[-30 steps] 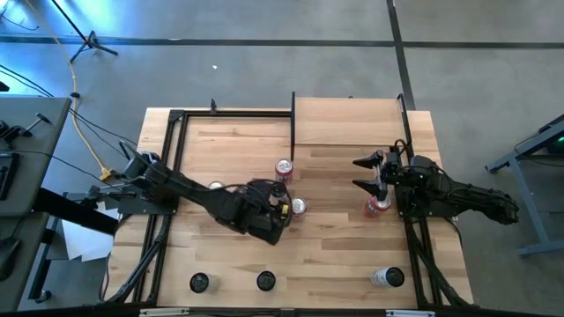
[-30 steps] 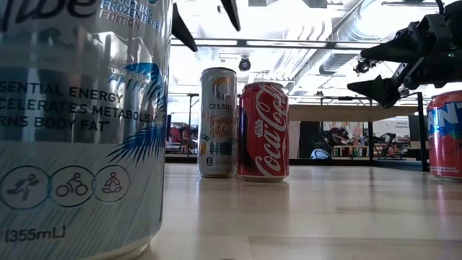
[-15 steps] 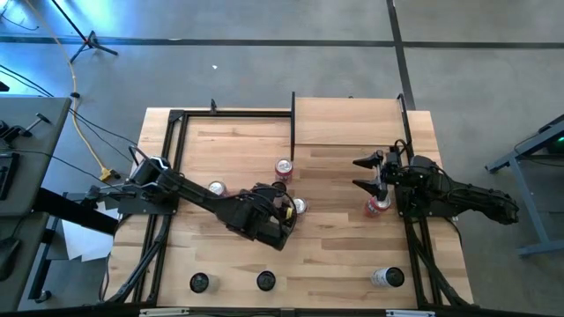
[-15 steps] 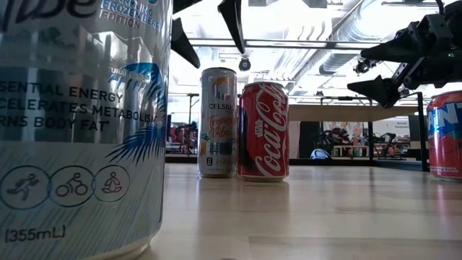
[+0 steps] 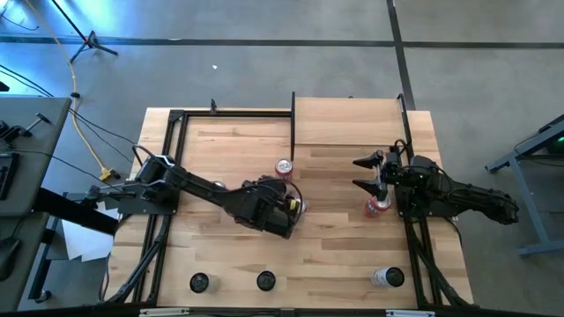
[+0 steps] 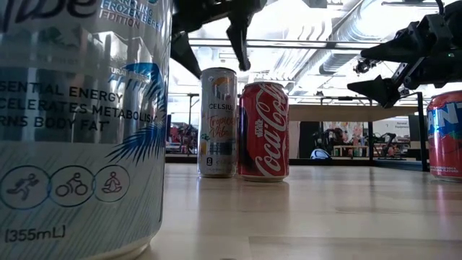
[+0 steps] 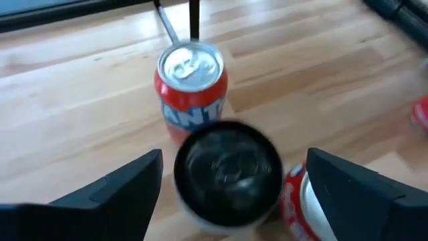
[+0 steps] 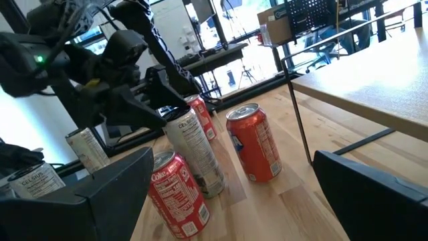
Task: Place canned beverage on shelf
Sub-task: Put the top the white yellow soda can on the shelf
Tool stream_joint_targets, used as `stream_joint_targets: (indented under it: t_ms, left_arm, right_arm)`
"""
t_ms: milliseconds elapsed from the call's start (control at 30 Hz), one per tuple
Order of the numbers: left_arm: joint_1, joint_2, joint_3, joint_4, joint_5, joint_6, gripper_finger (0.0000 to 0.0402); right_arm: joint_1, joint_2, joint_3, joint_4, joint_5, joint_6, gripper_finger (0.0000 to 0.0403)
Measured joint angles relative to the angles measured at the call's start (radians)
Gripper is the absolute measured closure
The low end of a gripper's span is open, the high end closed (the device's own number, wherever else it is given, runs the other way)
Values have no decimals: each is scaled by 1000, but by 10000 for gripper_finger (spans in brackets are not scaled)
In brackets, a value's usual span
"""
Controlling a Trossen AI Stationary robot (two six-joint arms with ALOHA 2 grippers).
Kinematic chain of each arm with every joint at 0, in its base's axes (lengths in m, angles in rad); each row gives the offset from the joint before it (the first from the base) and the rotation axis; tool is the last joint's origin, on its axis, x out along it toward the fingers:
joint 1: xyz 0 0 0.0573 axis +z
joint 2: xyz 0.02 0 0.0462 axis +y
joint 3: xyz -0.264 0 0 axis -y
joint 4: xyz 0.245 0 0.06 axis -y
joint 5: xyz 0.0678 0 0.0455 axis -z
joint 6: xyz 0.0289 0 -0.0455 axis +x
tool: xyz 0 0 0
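My left gripper [image 7: 227, 194] has come forward over the last second and dropped lower over the cluster of cans mid-bench, and its jaws have spread wider. The right arm has not shifted.

Left gripper now: fingers apart, one on each side of the slim can [image 7: 229, 173], hanging just above its dark top. Nothing held yet. The slim can stands upright, with the cola can [image 6: 263, 131] touching or just beside it and an orange can [image 7: 191, 84] a little farther toward the shelf.

Right gripper [image 5: 362, 173]: jaws wide, empty, waiting just above a red can [image 5: 378, 207] on the bench's right side.

Shelf [image 5: 348, 122]: pale board at the far edge of the bench, black uprights, bare. No can on it.

Step in hand, as I judge it: lining up the grasp on the slim can. Next move wants a straight descent so the fingers pass clear of the cola can, then a close on the body, lift, and carry over the orange can to the shelf.
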Motion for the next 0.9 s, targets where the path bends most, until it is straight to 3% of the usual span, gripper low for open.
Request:
stream_joint_targets:
  t_ms: [467,567,767,900]
  left_arm:
    - [37,58,-2,1,113,-112,64]
    - [37,59,-2,0,118,-124,89]
    - [45,58,-2,32,138,-121,176]
    - [43,58,3,55,144,-121,187]
  right_arm:
    - [0,8,0,0,0,0,4]
    - [0,9,0,0,0,0,4]
    - [0,9,0,0,0,0,4]
    - [0,9,0,0,0,0,4]
